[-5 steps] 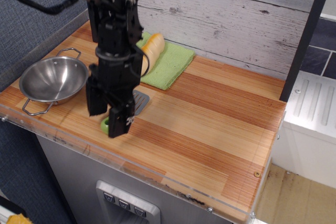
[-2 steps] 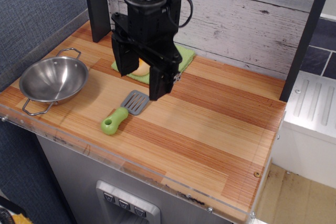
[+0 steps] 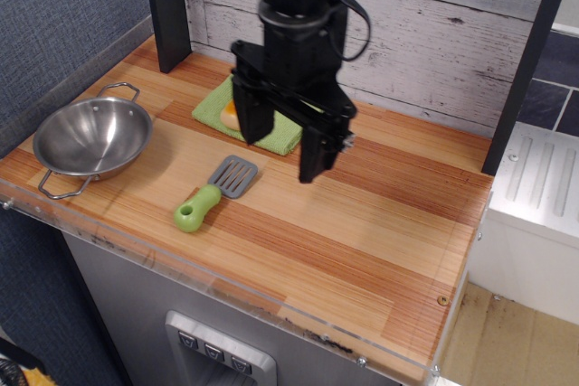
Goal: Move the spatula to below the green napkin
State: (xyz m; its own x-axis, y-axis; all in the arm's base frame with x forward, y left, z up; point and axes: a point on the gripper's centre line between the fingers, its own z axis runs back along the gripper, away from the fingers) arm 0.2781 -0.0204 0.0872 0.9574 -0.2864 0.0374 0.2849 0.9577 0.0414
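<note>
The spatula (image 3: 212, 193) lies flat on the wooden counter, grey slotted blade toward the back right, lime-green handle toward the front left. The green napkin (image 3: 246, 120) lies behind it near the wall, partly hidden by my arm, with a tan bread loaf (image 3: 232, 115) on it. My gripper (image 3: 282, 140) hangs above the counter to the right of the spatula, raised well off the surface. Its two black fingers are spread wide apart and hold nothing.
A steel bowl (image 3: 92, 139) with handles sits at the left front of the counter (image 3: 380, 214). A dark post (image 3: 167, 8) stands at the back left. A plank wall runs behind. The counter's front edge has a clear plastic lip.
My gripper has risen off the spatula, which it left on the counter, and moved up and to the right, away from it. The spatula stays put.
</note>
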